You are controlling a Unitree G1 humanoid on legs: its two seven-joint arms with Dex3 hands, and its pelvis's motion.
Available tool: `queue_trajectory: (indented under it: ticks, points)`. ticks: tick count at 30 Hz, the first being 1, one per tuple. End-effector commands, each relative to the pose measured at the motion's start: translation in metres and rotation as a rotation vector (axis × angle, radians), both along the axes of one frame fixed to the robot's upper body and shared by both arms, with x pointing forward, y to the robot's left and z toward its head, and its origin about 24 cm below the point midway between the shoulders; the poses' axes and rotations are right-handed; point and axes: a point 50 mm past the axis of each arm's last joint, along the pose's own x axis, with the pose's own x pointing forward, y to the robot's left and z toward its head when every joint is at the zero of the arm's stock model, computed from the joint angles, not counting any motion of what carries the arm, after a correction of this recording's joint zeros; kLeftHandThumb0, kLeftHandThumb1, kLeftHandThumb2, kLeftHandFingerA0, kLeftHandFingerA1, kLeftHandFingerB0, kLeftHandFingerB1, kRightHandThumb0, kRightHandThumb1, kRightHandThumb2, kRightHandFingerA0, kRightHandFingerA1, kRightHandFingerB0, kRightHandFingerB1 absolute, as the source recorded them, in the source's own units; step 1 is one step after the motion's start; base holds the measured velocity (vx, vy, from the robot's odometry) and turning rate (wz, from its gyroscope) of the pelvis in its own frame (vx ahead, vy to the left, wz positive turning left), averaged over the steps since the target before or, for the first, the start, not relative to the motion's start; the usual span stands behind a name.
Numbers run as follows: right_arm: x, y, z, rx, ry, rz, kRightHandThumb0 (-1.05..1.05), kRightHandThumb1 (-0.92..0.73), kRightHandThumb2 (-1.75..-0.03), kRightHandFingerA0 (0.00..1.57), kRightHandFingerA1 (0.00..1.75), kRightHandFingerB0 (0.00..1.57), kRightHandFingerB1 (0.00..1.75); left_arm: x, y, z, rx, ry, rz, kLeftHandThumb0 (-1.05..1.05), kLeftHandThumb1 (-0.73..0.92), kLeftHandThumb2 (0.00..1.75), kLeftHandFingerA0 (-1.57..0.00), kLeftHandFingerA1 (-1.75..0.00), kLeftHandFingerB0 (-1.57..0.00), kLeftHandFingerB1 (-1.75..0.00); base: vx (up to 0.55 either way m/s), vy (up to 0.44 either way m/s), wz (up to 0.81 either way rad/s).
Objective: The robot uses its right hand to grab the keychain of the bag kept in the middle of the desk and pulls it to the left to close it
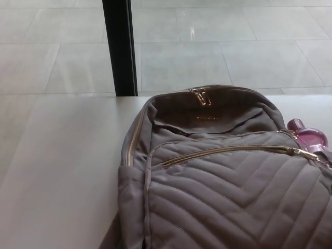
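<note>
Robot hand on either side is out of view, so spread or pinching cannot be told; the keychain lies mid-right of frame, ending a zipper running leftward across the bag, probably nearer the right arm.

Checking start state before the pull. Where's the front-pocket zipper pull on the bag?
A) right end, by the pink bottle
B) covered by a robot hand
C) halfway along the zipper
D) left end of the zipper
A: the gold zipper pull sits at the right end of the front zipper on the backpack, close beside the pink bottle.
</note>
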Motion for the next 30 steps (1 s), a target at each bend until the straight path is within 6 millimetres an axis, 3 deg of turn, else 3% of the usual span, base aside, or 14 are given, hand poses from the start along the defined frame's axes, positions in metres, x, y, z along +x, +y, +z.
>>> queue_trajectory:
  ticks: [1,4,11,17,18,21,22,23,24,30]
  points:
    - [0.005,-0.002,-0.003,-0.02,0.041,0.006,-0.52,-0.6,-0.59,0.7,1.01,0.33,0.32,0.001,0.007,0.007,0.006,-0.018,-0.002,-0.94,0.61,0.57,-0.65,-1.09,-0.42,-0.93,0.0,0.0,0.0]
    - [0.008,-0.007,-0.009,-0.072,0.111,-0.024,-0.61,-0.65,-0.6,0.7,1.03,0.31,0.31,0.002,0.007,0.007,-0.002,-0.027,0.01,-0.92,0.62,0.61,-0.66,-1.08,-0.42,-0.92,0.0,0.0,0.0]
    - [0.015,-0.013,-0.01,-0.083,0.087,-0.046,-0.65,-0.75,-0.62,0.7,1.4,0.32,0.32,0.005,0.008,0.007,-0.009,-0.036,0.005,-0.89,0.65,0.62,-0.65,-1.08,-0.42,-0.91,0.0,0.0,0.0]
    - [0.022,0.001,0.001,-0.111,0.042,0.018,-0.63,-0.74,-0.63,0.73,1.34,0.31,0.32,0.006,0.008,0.007,-0.015,-0.044,0.003,-0.93,0.68,0.62,-0.72,-1.1,-0.45,-0.94,0.0,0.0,0.0]
    - [0.023,0.007,0.004,-0.127,0.033,0.041,-0.65,-0.74,-0.63,0.74,1.23,0.31,0.32,0.006,0.008,0.007,-0.013,-0.044,0.005,-0.94,0.68,0.62,-0.72,-1.09,-0.46,-0.94,0.0,0.0,0.0]
    - [0.025,0.015,0.009,-0.137,0.013,0.079,-0.66,-0.73,-0.62,0.76,1.17,0.31,0.31,0.006,0.008,0.007,-0.007,-0.038,0.013,-0.94,0.69,0.61,-0.7,-1.1,-0.46,-0.94,0.0,0.0,0.0]
    - [0.025,0.019,0.011,-0.157,0.001,0.093,-0.67,-0.72,-0.62,0.77,1.15,0.3,0.31,0.006,0.007,0.007,-0.006,-0.039,-0.001,-0.93,0.52,1.09,-0.72,-1.0,-0.48,-0.85,0.0,0.0,0.0]
    - [0.026,0.026,0.016,-0.174,-0.005,0.105,-0.72,-0.57,-0.9,0.81,1.02,0.2,0.43,0.006,0.007,0.007,-0.014,-0.04,0.01,-0.92,0.53,1.08,-0.72,-1.0,-0.48,-0.85,0.0,0.0,0.0]
    - [0.026,0.03,0.018,-0.18,-0.013,0.117,-0.72,-0.57,-0.9,0.81,1.03,0.18,0.43,0.006,0.007,0.007,-0.017,-0.045,0.009,-0.92,0.7,0.65,-0.66,-1.11,-0.42,-0.96,0.0,0.0,0.0]
    - [0.025,0.043,0.026,-0.205,-0.018,0.165,-0.7,-0.55,-0.87,0.79,1.01,0.16,0.42,0.009,0.007,0.008,-0.014,-0.043,0.001,-0.92,0.73,0.65,-0.67,-1.08,-0.45,-0.94,0.0,0.0,0.0]
